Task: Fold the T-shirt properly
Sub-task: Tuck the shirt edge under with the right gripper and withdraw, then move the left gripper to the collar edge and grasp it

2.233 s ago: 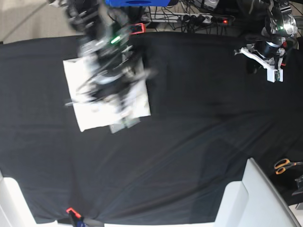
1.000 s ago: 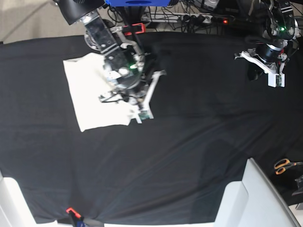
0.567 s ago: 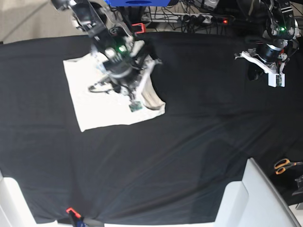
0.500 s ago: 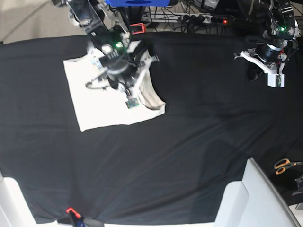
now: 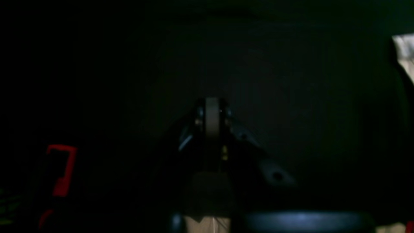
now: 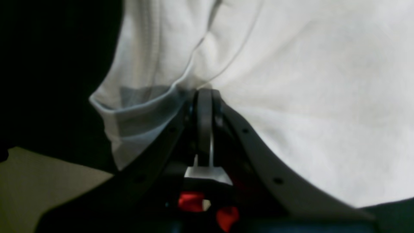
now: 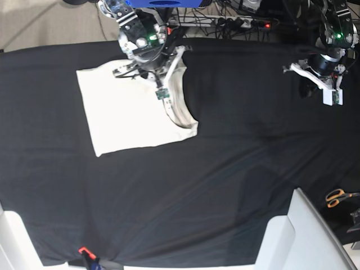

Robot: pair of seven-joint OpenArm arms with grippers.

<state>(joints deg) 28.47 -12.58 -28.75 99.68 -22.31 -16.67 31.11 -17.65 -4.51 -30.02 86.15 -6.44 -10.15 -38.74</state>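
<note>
Base view shows the folded T-shirt (image 7: 126,112) flat on the black table (image 7: 236,169), both arms' jaws closed, the right one holding the shirt.

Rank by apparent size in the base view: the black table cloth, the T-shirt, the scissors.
1. Black table cloth, covering most of the frame.
2. T-shirt, a folded cream patch.
3. Scissors, tiny orange-handled pair at the right edge.

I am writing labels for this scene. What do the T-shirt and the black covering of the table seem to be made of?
The T-shirt looks like soft matte knit fabric, probably cotton: cream, with soft creases and a stitched hem in the right wrist view. The table cloth looks like thin woven textile, matte black: it shows long shallow wrinkles and no shine. The exact fibre of either cannot be told.
</note>
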